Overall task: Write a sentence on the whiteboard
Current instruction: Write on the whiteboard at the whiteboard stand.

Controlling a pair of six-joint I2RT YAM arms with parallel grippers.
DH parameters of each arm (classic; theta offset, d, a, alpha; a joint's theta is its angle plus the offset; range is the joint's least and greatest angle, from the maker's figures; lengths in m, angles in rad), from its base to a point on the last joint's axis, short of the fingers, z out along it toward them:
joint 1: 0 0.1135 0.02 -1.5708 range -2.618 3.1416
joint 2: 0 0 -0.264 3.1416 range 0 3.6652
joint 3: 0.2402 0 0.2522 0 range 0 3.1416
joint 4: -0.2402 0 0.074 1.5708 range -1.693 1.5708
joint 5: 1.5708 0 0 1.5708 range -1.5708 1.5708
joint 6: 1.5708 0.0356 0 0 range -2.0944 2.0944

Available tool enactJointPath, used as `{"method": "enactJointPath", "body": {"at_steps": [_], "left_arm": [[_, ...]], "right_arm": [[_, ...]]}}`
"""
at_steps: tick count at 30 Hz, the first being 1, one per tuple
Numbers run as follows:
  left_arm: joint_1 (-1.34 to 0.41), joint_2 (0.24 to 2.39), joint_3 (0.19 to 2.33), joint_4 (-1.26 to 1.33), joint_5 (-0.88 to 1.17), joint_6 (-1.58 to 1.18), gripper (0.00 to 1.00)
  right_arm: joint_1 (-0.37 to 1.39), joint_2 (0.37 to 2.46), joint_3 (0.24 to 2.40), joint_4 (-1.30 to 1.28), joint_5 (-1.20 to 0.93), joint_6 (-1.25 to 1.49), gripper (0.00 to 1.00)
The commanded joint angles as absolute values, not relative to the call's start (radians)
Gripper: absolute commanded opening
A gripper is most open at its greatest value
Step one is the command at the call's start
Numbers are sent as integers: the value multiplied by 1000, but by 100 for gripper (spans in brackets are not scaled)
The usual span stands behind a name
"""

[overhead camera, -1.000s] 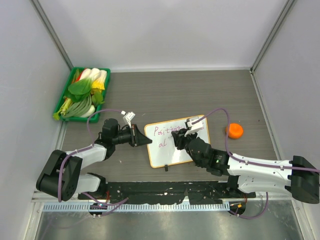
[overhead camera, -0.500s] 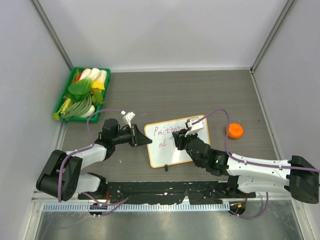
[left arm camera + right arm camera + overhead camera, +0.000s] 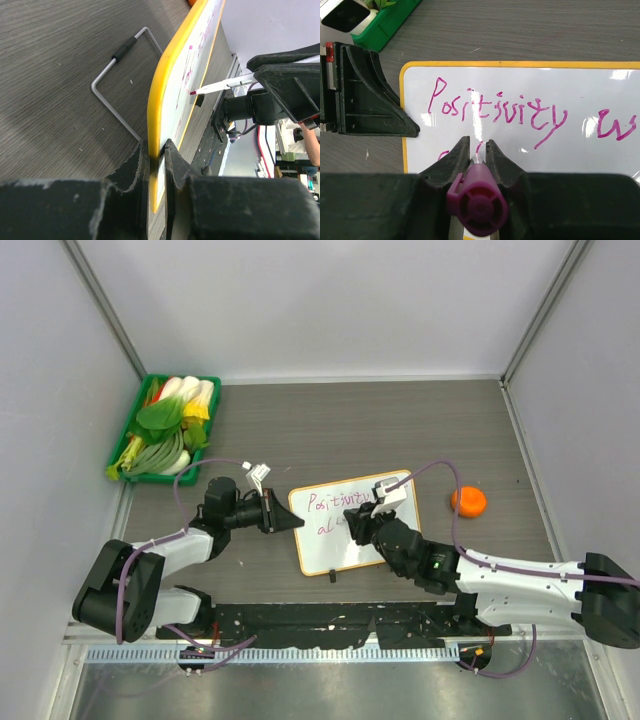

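Note:
The whiteboard [image 3: 335, 552], white with an orange frame, lies tilted on the table. The sentence [image 3: 495, 107] in purple-pink marker reads "Positivity w" on the top line, with "al" beginning below it [image 3: 323, 529]. My left gripper [image 3: 284, 516] is shut on the board's left edge, which shows as a yellow rim [image 3: 160, 100] between its jaws [image 3: 156, 150]. My right gripper [image 3: 352, 521] is shut on a purple-capped marker [image 3: 477, 202]. Its tip [image 3: 192, 92] touches the board on the second line, between the fingers [image 3: 478, 146].
A green tray [image 3: 122, 445] of vegetables stands at the back left. A small orange object [image 3: 468, 502] lies right of the board. A bent wire stand [image 3: 115, 85] lies on the table behind the board. A black clip foot [image 3: 333, 576] sits at the board's near edge.
My right gripper has moved a little lower over the second line with the marker. The left gripper and the board have not moved.

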State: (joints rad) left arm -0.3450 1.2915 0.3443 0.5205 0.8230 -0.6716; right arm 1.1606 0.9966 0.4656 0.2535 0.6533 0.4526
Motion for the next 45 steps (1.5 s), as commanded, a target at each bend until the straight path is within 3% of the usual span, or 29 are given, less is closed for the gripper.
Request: {"method": "enactJointPath", "body": {"at_steps": [1, 32, 45], "left_arm": [[-347, 1304, 342, 453, 727, -600, 0], [-345, 1302, 344, 453, 724, -600, 0], [-345, 1296, 342, 449, 721, -600, 0]], "right_arm": [[1158, 983, 454, 232, 641, 480, 1], [1158, 934, 465, 189, 673, 482, 1], [1149, 756, 460, 198, 680, 457, 1]]}}
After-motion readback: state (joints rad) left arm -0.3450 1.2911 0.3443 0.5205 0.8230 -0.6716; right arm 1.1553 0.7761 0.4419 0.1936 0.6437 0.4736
